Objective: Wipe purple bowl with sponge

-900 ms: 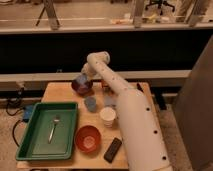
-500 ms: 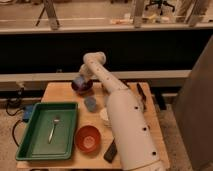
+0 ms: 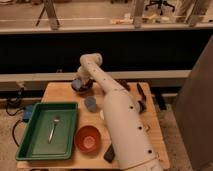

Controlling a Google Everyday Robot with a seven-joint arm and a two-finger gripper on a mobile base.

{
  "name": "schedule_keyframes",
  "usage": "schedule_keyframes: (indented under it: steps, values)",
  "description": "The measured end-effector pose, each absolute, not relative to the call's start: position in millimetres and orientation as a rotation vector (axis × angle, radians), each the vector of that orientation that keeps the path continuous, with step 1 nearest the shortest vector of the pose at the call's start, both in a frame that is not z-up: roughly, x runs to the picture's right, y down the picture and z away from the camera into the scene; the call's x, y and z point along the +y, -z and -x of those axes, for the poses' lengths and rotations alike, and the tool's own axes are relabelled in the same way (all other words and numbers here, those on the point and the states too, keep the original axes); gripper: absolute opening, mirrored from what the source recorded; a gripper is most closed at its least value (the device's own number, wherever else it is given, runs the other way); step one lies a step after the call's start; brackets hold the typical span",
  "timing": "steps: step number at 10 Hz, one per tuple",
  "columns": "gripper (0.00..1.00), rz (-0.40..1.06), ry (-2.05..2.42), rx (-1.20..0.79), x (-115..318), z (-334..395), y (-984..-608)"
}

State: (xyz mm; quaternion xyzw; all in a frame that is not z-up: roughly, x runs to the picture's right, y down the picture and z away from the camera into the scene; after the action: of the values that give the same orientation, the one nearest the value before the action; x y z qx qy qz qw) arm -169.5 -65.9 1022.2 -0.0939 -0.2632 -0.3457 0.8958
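Note:
The purple bowl (image 3: 82, 87) stands at the far edge of the wooden table (image 3: 60, 92), left of centre. A small light blue piece, the sponge (image 3: 77, 82), shows at the bowl's left rim, right under the gripper. My gripper (image 3: 82, 80) is at the end of the white arm (image 3: 120, 120) and reaches down into the bowl from above. The gripper hides part of the bowl's far side.
A blue-grey cup (image 3: 90, 103) stands just in front of the bowl. An orange-red bowl (image 3: 88, 138) sits near the front edge. A green tray (image 3: 35, 142) with a utensil (image 3: 53, 128) is at the left. Dark objects lie at the front (image 3: 109, 153) and right (image 3: 140, 100).
The arm has swung leftward across the table and now covers the white cup seen earlier. The gripper stays at the purple bowl, shifted slightly.

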Motion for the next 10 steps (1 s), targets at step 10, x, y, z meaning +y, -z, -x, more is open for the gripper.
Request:
schedule_keyframes:
  steps: [10]
  values:
    - [0.00,0.199,0.695,-0.483,-70.9,125.4,-996.4]
